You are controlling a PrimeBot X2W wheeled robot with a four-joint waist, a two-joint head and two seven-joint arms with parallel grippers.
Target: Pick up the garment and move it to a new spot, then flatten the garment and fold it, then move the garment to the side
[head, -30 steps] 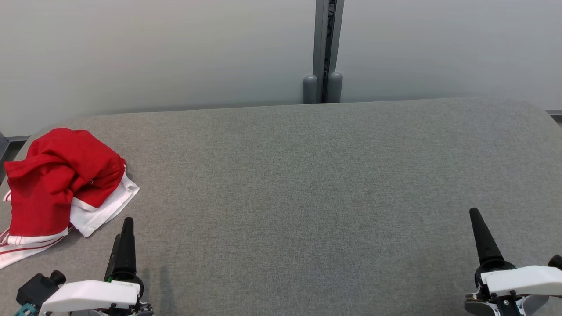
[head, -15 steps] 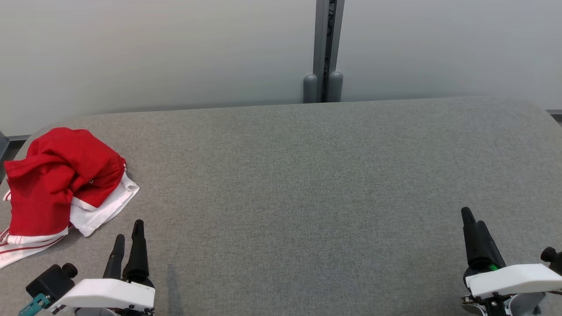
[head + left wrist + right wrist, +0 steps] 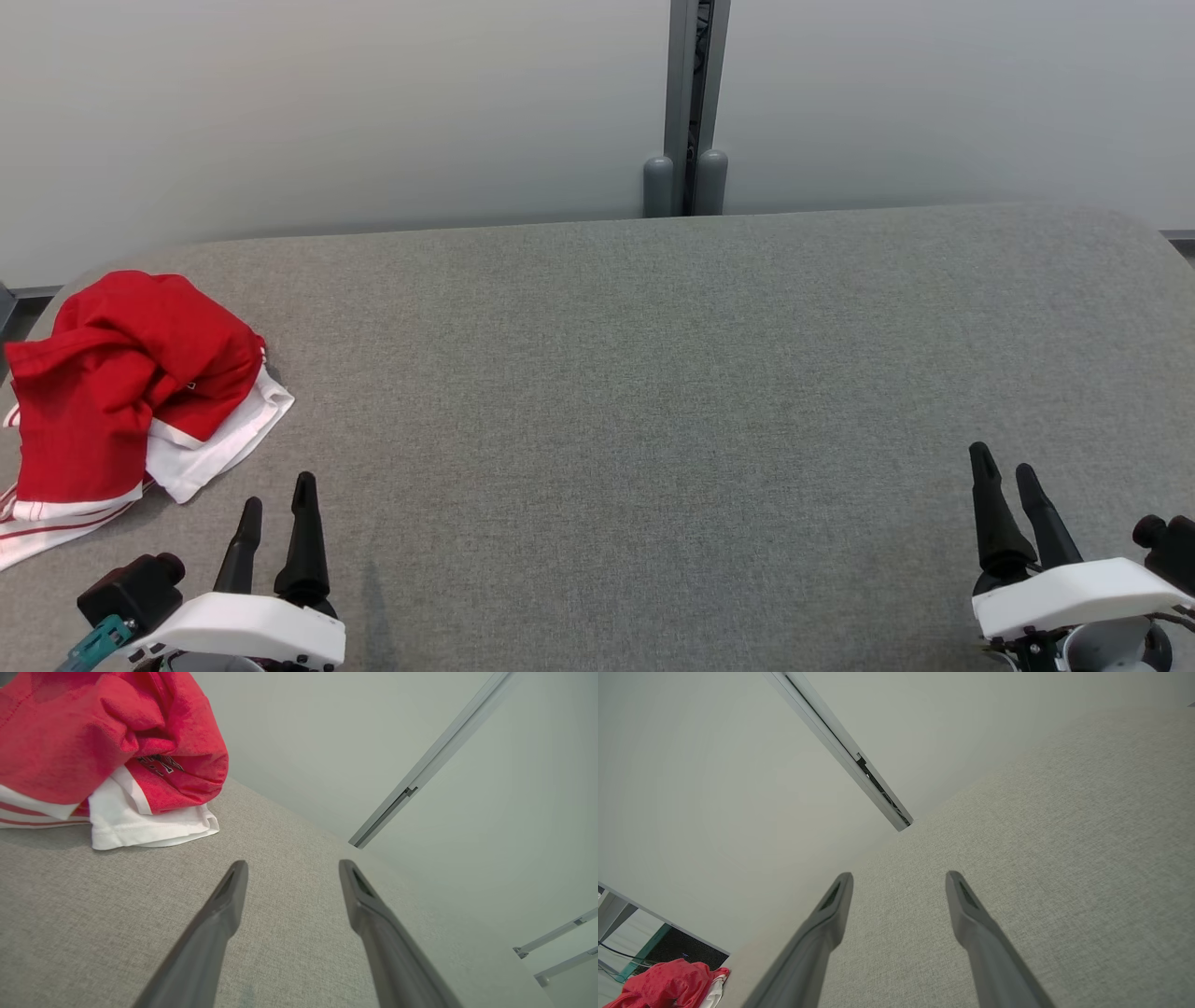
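Two end effectors sit low at the near edge of the head view, both spread wide and holding nothing. The left end effector [image 3: 277,492] is over the tabletop [image 3: 653,373] with its dark fingers pointing away from the robot. The right end effector [image 3: 1002,459] is posed the same way at the other side, well apart from it. In each wrist view the two fingers stand clearly apart, with bare grey cloth between them.

Just beyond the left end effector and to its left lies the garment [image 3: 121,373], not touching it. It is red with white parts and thin red stripes, crumpled in a heap at the tabletop's left end near the rounded far corner. The left wrist view shows dark lettering on a red fold.

The tabletop is covered in grey woven fabric and has rounded corners. Behind it rises a pale grey wall [image 3: 327,112] of two panels, joined by a vertical grey strip [image 3: 691,93] with a dark slot. Two rounded grey caps [image 3: 658,187] stand at the strip's foot, just past the far edge.

A second ago each end effector showed its fingers nearly one behind the other. Both have since turned so the fingers show side by side, and each has drifted slightly inward. The garment keeps its place and shape.
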